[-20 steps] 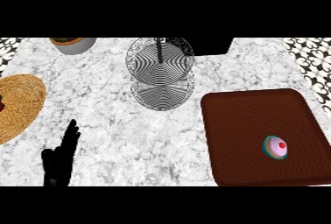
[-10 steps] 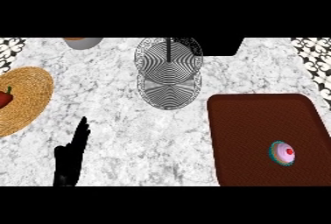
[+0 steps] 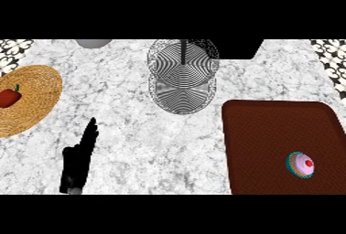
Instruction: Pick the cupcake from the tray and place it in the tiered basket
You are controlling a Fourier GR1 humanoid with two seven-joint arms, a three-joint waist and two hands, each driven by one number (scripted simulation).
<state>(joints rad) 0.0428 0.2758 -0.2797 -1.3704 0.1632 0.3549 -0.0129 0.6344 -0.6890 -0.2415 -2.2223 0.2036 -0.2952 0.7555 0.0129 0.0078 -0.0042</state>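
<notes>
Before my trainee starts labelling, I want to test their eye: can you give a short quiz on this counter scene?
1. True or false: the cupcake sits on the brown tray.
2. Which hand is in view? A) left hand B) right hand C) both
3. Fill in: the red pepper lies on the woven ____.

Key: 1 true. 2 A; its fingers are straight and it holds nothing. 3 mat. The tiered basket stands apart from the tray, further back on the counter.

Woven round mat (image 3: pixel 34 98) at left, red pepper (image 3: pixel 8 97) on it, marble counter (image 3: pixel 135 137)
</notes>
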